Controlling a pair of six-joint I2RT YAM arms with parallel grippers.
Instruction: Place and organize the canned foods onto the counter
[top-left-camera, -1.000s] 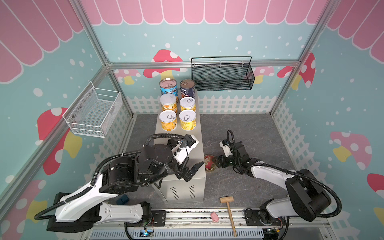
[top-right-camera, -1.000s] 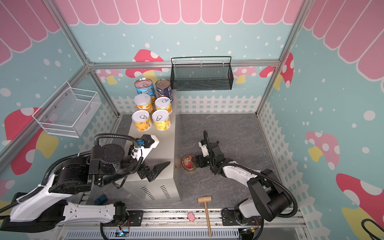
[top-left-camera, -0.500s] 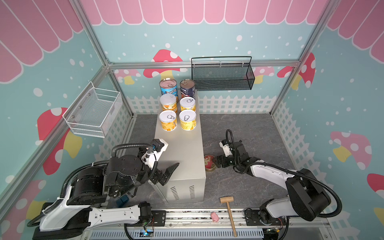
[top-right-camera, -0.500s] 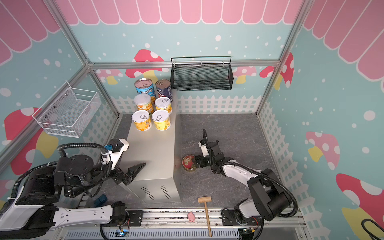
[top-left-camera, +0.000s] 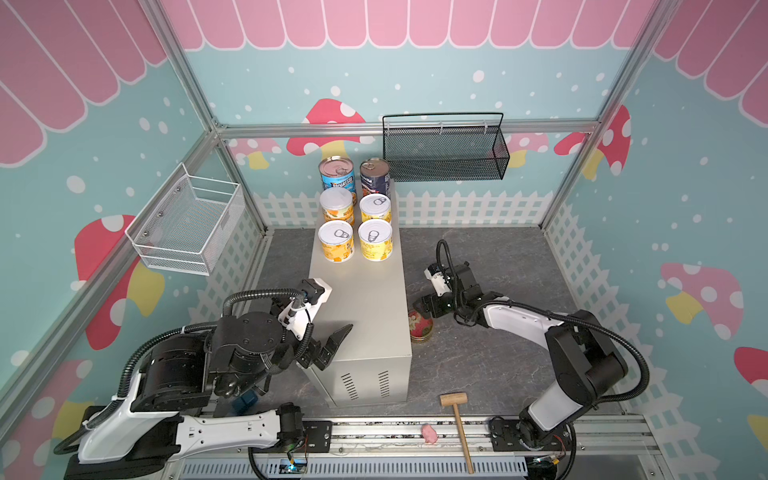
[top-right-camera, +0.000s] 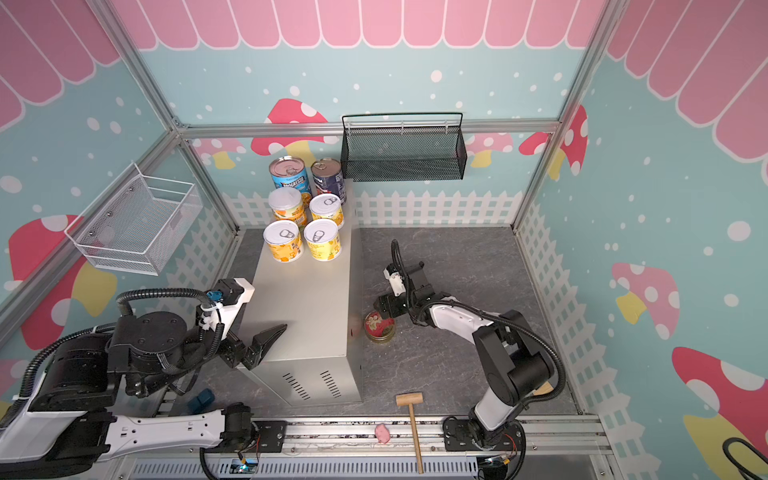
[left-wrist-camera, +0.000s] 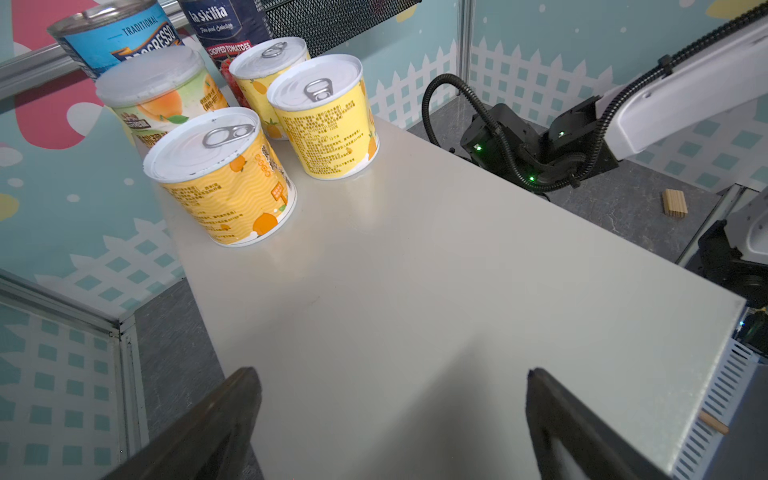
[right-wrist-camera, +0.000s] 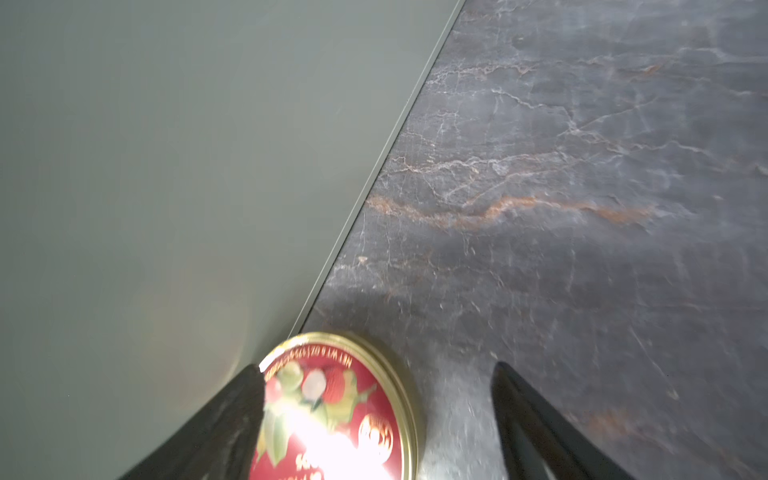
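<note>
Cans: seven in all. Six stand upright in three pairs at the far end of the counter (top-left-camera: 365, 299), and the seventh is down on the floor.
Blue can (top-left-camera: 337, 176): left of the back pair, tall, with a ring-pull top. The label reads "TRADITIONAL PROGRESSO".
Navy can (top-left-camera: 375, 178): right of the back pair, just beside the blue one. It reads "la sicilia" and "CHOPPED TOMATOES" above a picture of tomatoes.
Yellow cans (left-wrist-camera: 224, 183): four short ones in two pairs in front of the tall cans. Three have ring-pull tops and orange fruit on the label, with print too fine to read.
Peach can (left-wrist-camera: 158, 95): the fourth short one, with a plain pale lid and a peach on a green-and-white label.
Flat tin (right-wrist-camera: 332, 415): gold rim and red lid with fruit on it. "NET WT" shows along the rim and the rest is lost in glare. It sits on the dark stone floor, touching the counter's right-hand side.
Counter: a long beige metal box with vent slots on its near end.
Left gripper (left-wrist-camera: 392, 374): jaws spread wide with nothing between them, over the near left edge of the counter top and well apart from the cans.
Right gripper (right-wrist-camera: 376, 370): low by the floor, with its jaws apart on either side of the tin. One finger is at the rim and the other stands clear, with floor showing between, so the tin is not clamped.
Black mesh basket (top-left-camera: 444, 153): hangs on the back rail, its end just beside the navy can.
White wire basket (top-left-camera: 187, 224): fixed to the left wall.
Mallet (top-left-camera: 457, 419): wooden, lying at the front by the rail.
Pink toy (top-left-camera: 430, 433): on the front rail, near the mallet's handle.
</note>
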